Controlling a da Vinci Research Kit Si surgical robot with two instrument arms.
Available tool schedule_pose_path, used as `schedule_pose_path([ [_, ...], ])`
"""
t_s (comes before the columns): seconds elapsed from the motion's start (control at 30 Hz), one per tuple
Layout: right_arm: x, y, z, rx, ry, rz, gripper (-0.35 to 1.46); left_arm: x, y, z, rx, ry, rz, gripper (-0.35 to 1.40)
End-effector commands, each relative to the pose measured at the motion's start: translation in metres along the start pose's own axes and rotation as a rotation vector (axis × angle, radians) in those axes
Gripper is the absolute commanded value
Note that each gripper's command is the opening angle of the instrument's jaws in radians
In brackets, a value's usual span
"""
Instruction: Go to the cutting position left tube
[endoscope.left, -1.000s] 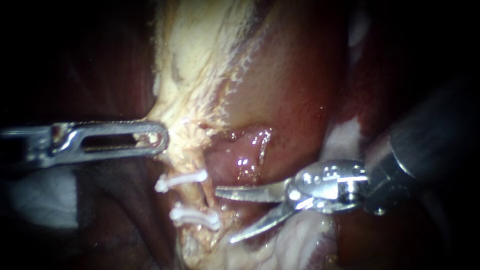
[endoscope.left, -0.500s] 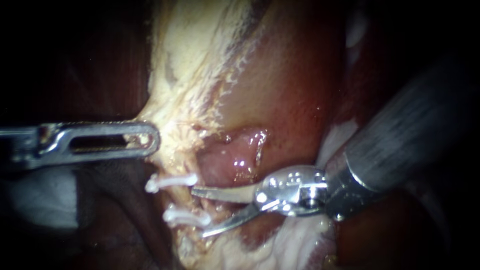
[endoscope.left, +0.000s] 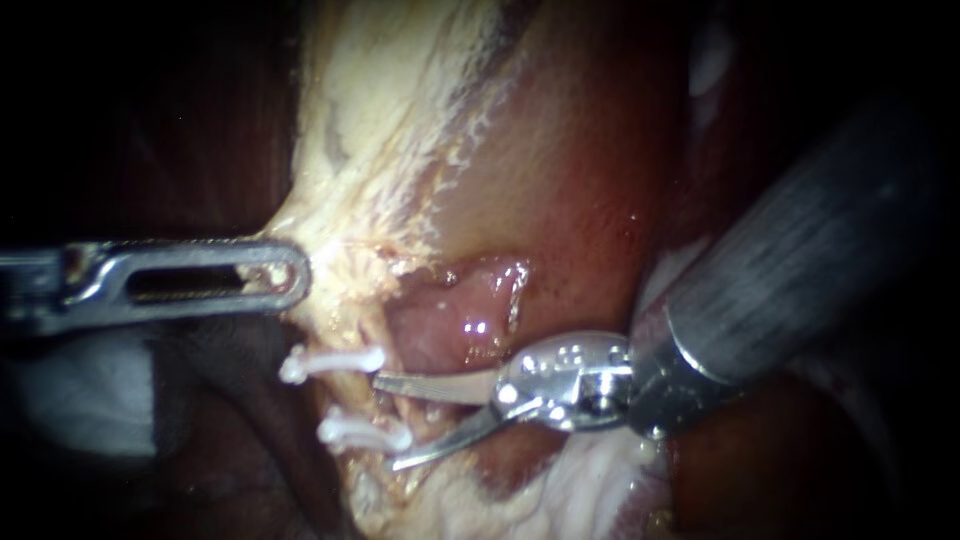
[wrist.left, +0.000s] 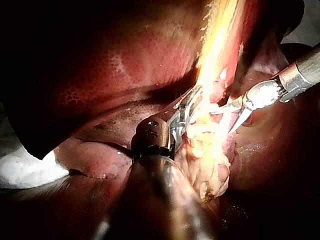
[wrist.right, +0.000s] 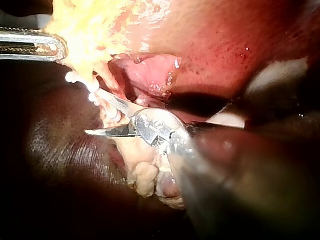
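My right instrument comes in from the right with its two thin blades open. The upper blade tip lies between two white clips on a pale tube. The lower blade tip passes just under the lower clip. In the right wrist view the open blades reach the clips. My left instrument, with slotted jaws, is shut on the edge of pale yellow tissue above the clips. The left wrist view shows it gripping that tissue, with the open blades beside it.
Dark red liver fills the area right of the pale tissue. A pink, wet pocket of tissue lies just above the upper blade. Pale lumpy fat sits under my right instrument's wrist. White gauze shows in the left wrist view.
My right instrument has moved left, its open blades now reaching the clipped tube. My left instrument keeps its hold; the scene has drifted slightly left.
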Motion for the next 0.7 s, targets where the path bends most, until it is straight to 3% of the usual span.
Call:
schedule_pose_path([
  [0.03,0.0000,0.0001,0.0002,0.000,0.000,0.000,1.38,0.0000,0.0000,0.0000,0.000,0.000,0.000,-0.23],
  [0.7,-0.0007,0.0018,0.0034,0.016,-0.014,0.014,1.38,0.0001,-0.0007,-0.0004,0.002,-0.005,-0.004,-0.23],
])
